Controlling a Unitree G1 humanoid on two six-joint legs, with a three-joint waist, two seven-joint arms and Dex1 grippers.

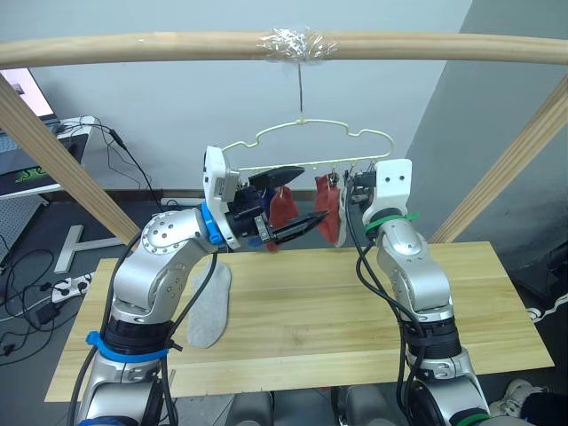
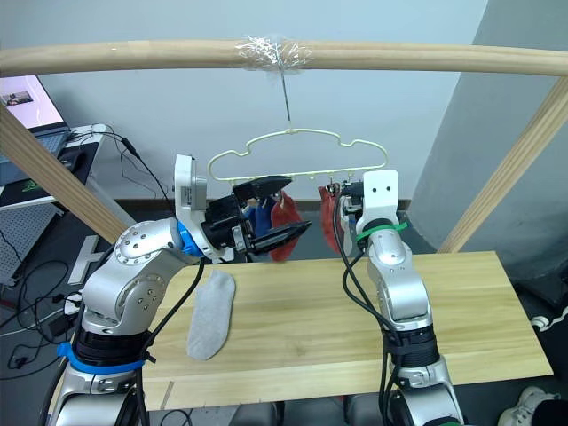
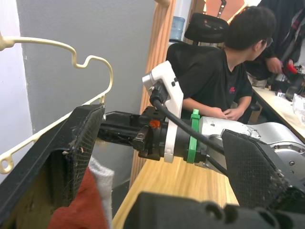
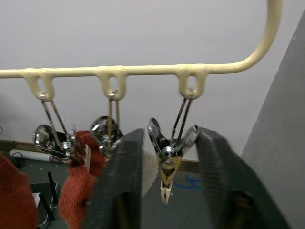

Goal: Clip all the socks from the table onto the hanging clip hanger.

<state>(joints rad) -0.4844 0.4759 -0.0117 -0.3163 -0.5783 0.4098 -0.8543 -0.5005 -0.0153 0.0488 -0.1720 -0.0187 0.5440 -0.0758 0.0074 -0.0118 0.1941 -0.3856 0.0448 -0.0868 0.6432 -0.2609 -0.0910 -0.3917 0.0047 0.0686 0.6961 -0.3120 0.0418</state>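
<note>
Left portion of the bench (image 2: 461, 302): one light grey sock (image 2: 210, 314) lies flat on the planks, toe toward the near edge, at about 8 o'clock from the bench centre, partly hidden behind the left forearm in the left eye view.

Left gripper (image 2: 275, 213): raised above the far edge of the bench, at about 9 o'clock from the hanging socks. Its two black fingers stand wide apart, one above and one below, and close on nothing. In the left wrist view a rust red sock (image 3: 78, 207) with a strip of pale fabric beside it lies against the inner face of one finger; whether it is touching cannot be told.

Centre: the clip hanger (image 1: 306, 146) hangs by its hook from the taped spot on the wooden pole (image 1: 426, 46). A blue sock (image 2: 257, 216) hangs behind the left gripper. Two rust red socks hang from the clips, one (image 1: 284, 209) toward the left, one (image 1: 327, 211) just beside the right gripper.

Right gripper (image 4: 167, 186): held up at the right end of the clip row. Its fingers are open, narrowly, standing on either side of the last metal clip (image 4: 167, 157) without clearly pressing it. The neighbouring clip holds pale fabric.
</note>
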